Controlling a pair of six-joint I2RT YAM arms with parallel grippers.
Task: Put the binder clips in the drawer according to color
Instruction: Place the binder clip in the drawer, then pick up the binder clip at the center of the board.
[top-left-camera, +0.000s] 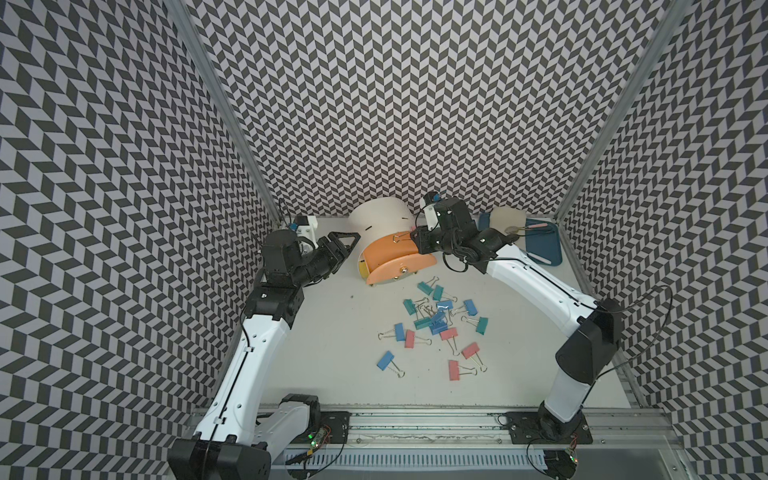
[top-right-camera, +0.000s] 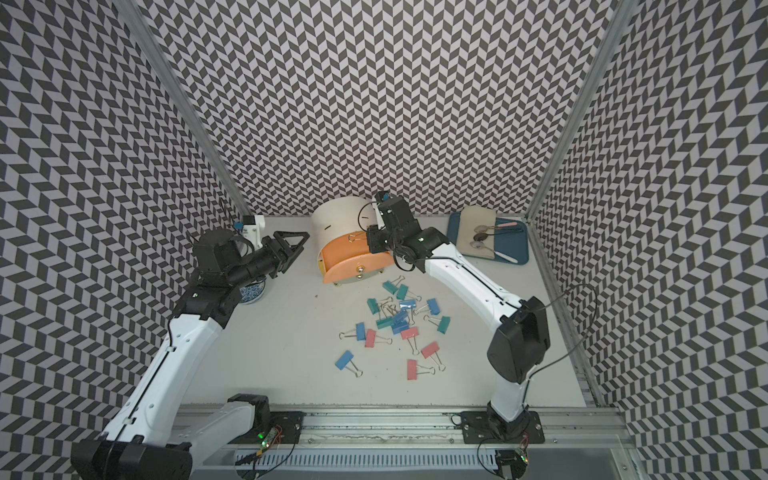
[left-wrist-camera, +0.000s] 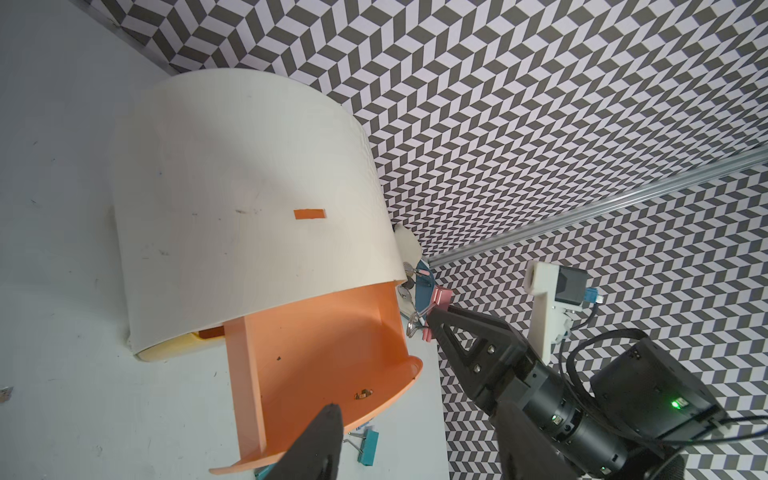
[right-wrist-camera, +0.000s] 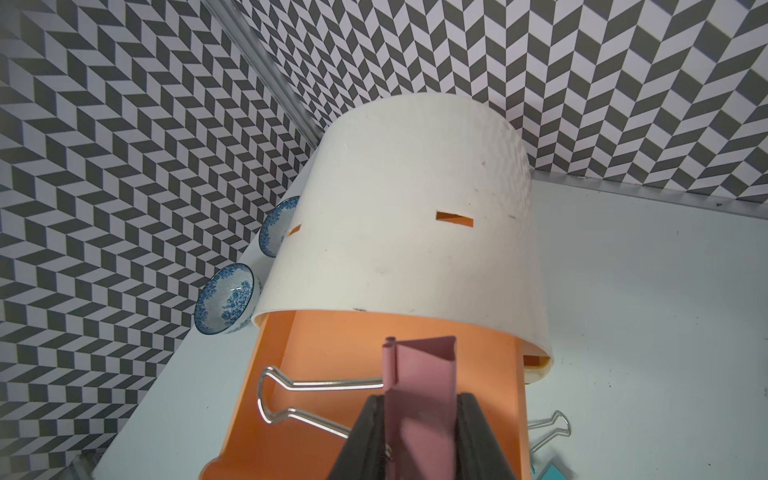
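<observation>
Pink metal binder clip (right-wrist-camera: 419, 386) is clamped by right fingers (right-wrist-camera: 361, 436) over orange drawer (right-wrist-camera: 324, 353), base hidden; left fingers (left-wrist-camera: 320, 440) are parted.

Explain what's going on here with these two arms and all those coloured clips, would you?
The right gripper is shut on a pink binder clip, holding it above the pulled-out salmon drawer of the cream cabinet. No clips show in the visible part of that drawer. The left gripper hangs open and empty beside the cabinet. The other clips, pink, blue and teal, lie scattered on the table in front of it.
</observation>
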